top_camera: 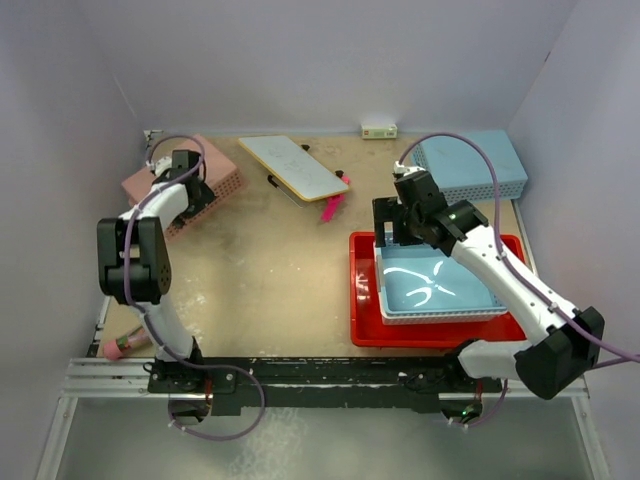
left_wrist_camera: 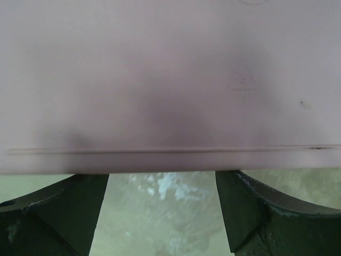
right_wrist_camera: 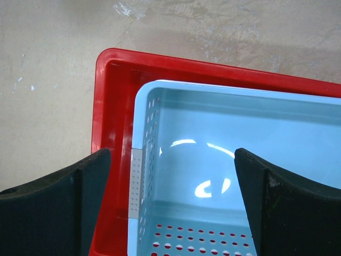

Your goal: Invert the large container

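One red tray [top_camera: 363,300], two blue baskets [top_camera: 440,285] [top_camera: 470,165], one pink basket [top_camera: 225,180]

On the tan table [top_camera: 270,270], a pink basket [top_camera: 225,175] lies bottom up at 10 o'clock. A white board [top_camera: 295,167] is at 12, with a pink marker [top_camera: 331,208] just beside it. An overturned blue basket [top_camera: 470,165] sits at 2, an upright blue basket [top_camera: 440,285] at 4, and a pink-capped bottle [top_camera: 125,345] at 8.
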`<state>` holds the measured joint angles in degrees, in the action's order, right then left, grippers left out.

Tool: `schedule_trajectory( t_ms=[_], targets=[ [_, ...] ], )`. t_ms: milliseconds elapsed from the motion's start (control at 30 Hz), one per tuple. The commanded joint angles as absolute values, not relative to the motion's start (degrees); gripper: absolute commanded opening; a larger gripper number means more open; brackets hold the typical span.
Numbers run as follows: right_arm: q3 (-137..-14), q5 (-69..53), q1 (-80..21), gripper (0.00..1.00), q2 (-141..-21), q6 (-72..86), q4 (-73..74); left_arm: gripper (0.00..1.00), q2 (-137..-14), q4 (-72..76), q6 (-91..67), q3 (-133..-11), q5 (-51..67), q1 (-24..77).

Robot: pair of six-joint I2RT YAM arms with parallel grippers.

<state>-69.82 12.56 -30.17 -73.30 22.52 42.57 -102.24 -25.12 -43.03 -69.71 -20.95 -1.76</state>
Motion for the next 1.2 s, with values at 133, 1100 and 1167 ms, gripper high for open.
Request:
schedule_trajectory(
  t_ms=[133,1100,1167],
  targets=[
    [-68.79,14.5,-29.88,1.0,-69.12,22.62,42.26,0.77,-109.72,-33.02,-34.04,-83.5,-25.47,-1.94],
    [-69.03,12.57,-29.88,1.0,-70.39,22.5,41.05,0.78,-89.17,-22.17,-46.18,-70.87,-20.24,-15.93],
    [-68.78,12.72,-29.88,1.0,-69.78,22.5,41.29,0.82,-91.58,-18.8,-46.52,-71.38,-18.01,-18.17]
  ],
)
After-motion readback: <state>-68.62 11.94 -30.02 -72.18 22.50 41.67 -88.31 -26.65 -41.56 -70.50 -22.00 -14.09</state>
